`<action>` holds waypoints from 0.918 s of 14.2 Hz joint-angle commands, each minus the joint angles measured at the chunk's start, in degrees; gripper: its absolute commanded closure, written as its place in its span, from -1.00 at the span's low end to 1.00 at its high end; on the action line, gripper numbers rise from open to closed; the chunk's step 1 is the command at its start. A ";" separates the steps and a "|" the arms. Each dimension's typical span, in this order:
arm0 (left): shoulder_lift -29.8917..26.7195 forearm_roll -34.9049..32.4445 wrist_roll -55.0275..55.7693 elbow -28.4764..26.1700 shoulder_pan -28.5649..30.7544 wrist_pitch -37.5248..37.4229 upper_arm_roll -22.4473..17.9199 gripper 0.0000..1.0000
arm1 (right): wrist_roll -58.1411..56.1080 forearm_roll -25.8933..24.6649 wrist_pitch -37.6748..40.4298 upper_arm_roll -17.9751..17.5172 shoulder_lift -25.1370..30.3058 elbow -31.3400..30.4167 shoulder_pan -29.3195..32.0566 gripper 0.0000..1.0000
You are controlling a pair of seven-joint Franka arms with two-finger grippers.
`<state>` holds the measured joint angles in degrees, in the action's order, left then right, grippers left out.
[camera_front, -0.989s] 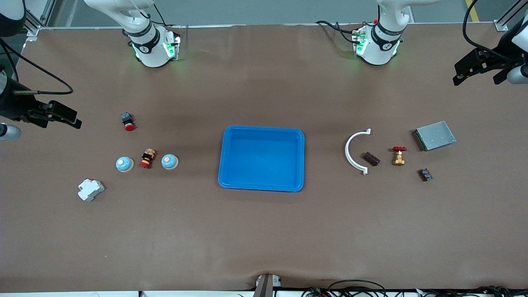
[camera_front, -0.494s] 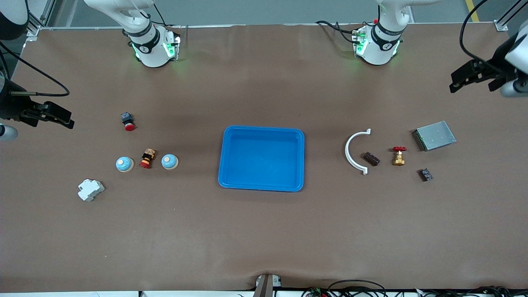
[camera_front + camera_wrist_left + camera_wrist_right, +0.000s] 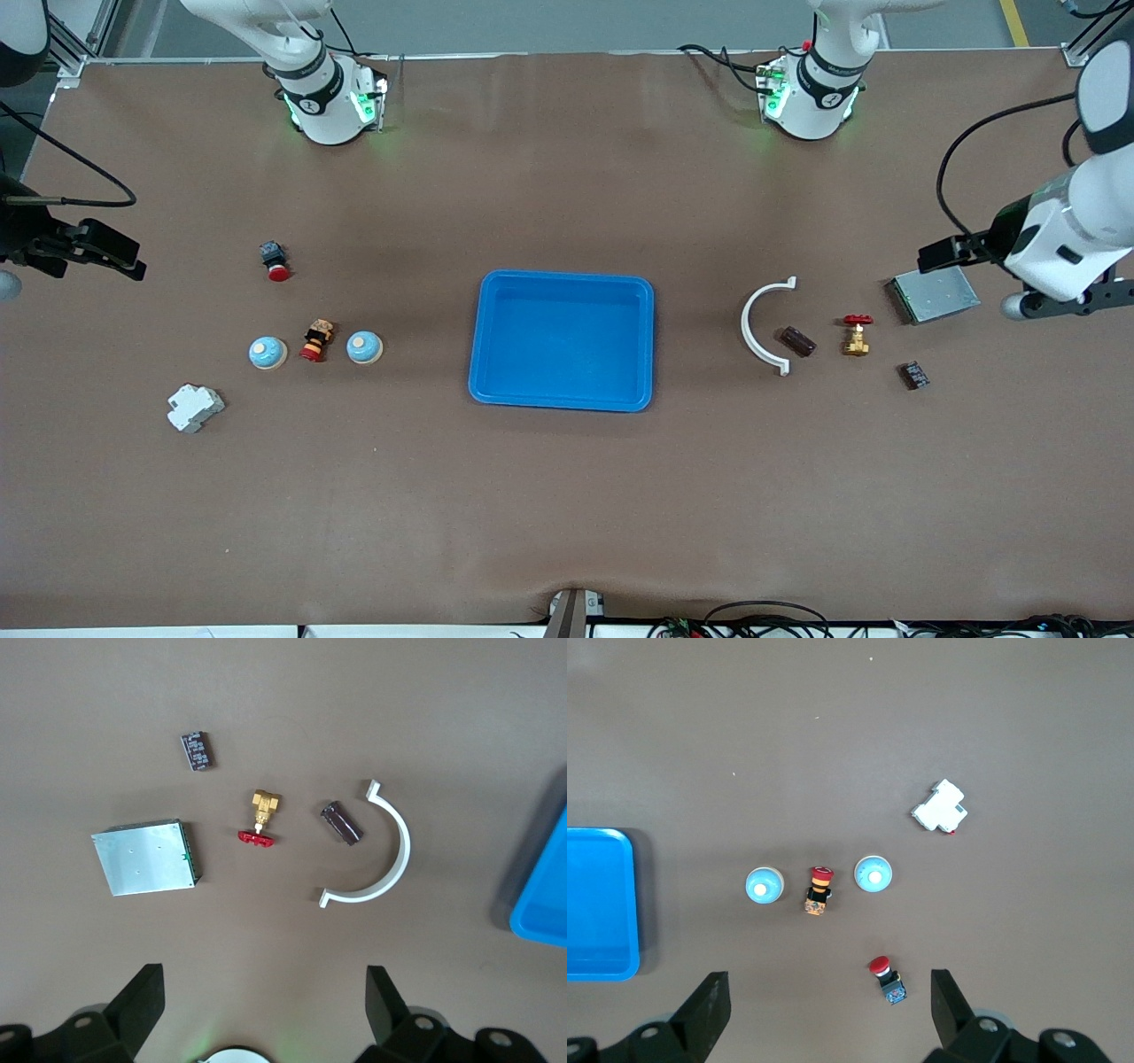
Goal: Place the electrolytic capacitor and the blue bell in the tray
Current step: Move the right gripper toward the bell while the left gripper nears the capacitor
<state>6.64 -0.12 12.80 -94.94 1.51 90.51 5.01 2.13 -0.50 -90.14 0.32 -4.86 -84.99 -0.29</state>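
We are at the approach: both grippers wide and empty, left gripper (image 3: 261,1010) above the metal box (image 3: 932,291) at frame right, right gripper (image 3: 824,1010) at the left edge. The capacitor (image 3: 796,340) right of centre and two blue bells (image 3: 364,347) at left remain outside the central tray (image 3: 562,282). Next we need a descent onto each.

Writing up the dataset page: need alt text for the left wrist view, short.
The open left gripper hangs over bare brown table, nothing between its fingers. Laid out on the table are a grey metal box, a brass valve with a red handle, a dark cylindrical capacitor inside a white curved bracket, and a small black component. A corner of the blue tray shows at the edge.
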 commanded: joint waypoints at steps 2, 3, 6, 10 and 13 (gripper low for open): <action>0.21 -0.23 7.91 -7.42 0.07 6.93 0.35 -1.00 | 8.74 0.49 -0.13 -0.32 -0.32 -0.27 -5.15 -1.00; 0.04 -0.23 11.07 -10.06 -0.19 9.48 0.52 -1.00 | 11.12 1.37 -0.30 -0.32 -0.58 -0.53 -6.38 -1.00; 0.39 -0.23 14.79 -15.42 -0.02 16.51 0.70 -1.00 | 16.23 1.55 -2.13 -0.32 -2.08 -2.63 -9.90 -1.00; 2.57 -0.32 18.40 -20.81 -0.02 25.23 0.70 -1.00 | 18.61 1.64 -9.34 -0.32 -1.99 -9.22 -14.29 -1.00; 6.96 -0.58 18.84 -20.54 -0.54 27.87 0.70 -1.00 | 20.72 1.55 -16.53 -0.32 -3.22 -14.22 -17.29 -1.00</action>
<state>11.01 -0.12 30.78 -115.74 1.31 116.11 5.58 21.04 0.93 -102.61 -0.43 -8.23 -95.30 -15.47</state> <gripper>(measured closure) 0.000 0.000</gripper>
